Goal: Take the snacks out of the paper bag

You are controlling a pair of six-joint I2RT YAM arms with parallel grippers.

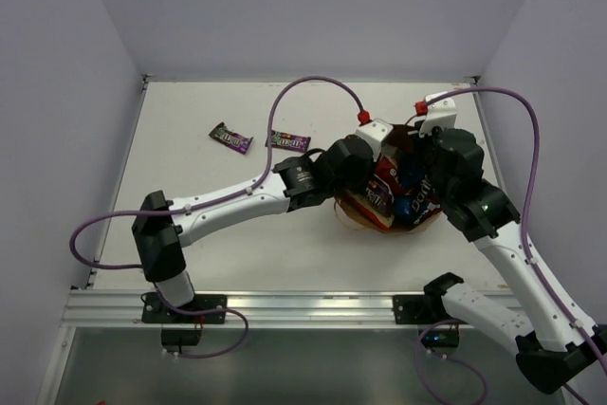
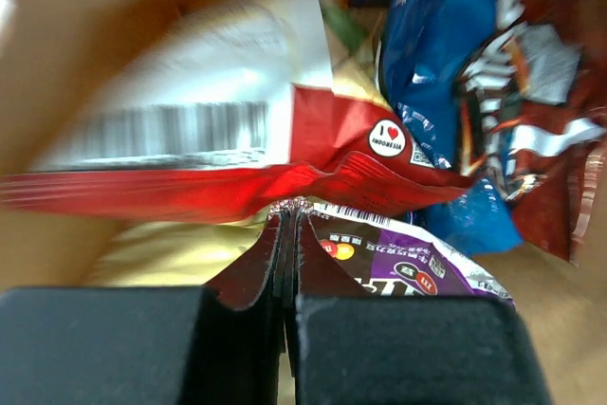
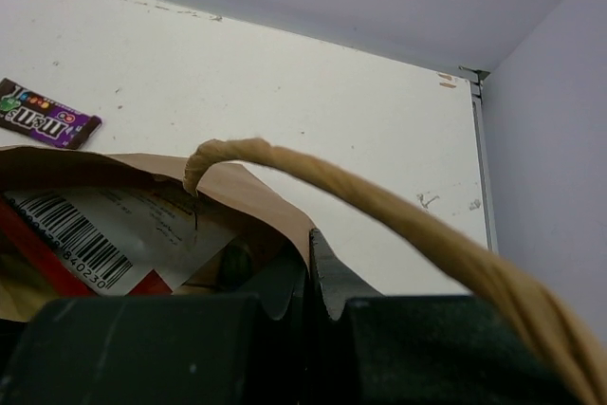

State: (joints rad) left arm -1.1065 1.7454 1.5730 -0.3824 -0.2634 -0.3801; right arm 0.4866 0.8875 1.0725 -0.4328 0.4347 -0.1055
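**Operator:** Where are the snacks sitting?

**Helper:** Most are lying inside the paper bag [image 3: 251, 187], between your two arms on the surface [image 1: 237, 263]. Two purple candy bars [image 1: 230, 138] are lying out on the surface, well apart from the bag.

**Operator:** What are my claws doing?

**Helper:** Your left claw [image 2: 287, 220] is reaching down into the bag. Its fingers are squeezed together, and I think they are pinching the flat sealed end of a purple candy packet [image 2: 398, 263]. Your right claw [image 3: 308, 253] is squeezed shut on the bag's paper rim, right under the twisted handle [image 3: 379, 215].

**Operator:** How is that packet going to feel?

**Helper:** Probably light, crinkly and a bit slippery. The flat end is a good place to be holding it, because the candy inside is not getting squashed.

**Operator:** And the others?

**Helper:** The red-and-white chip bag [image 2: 237, 158] and the blue chip bag [image 2: 436, 64] are puffy, and chips break easily. So you are better off pinching their top seams, not their middles. The paper bag looks light too, so holding its rim is likely stopping it from lifting.
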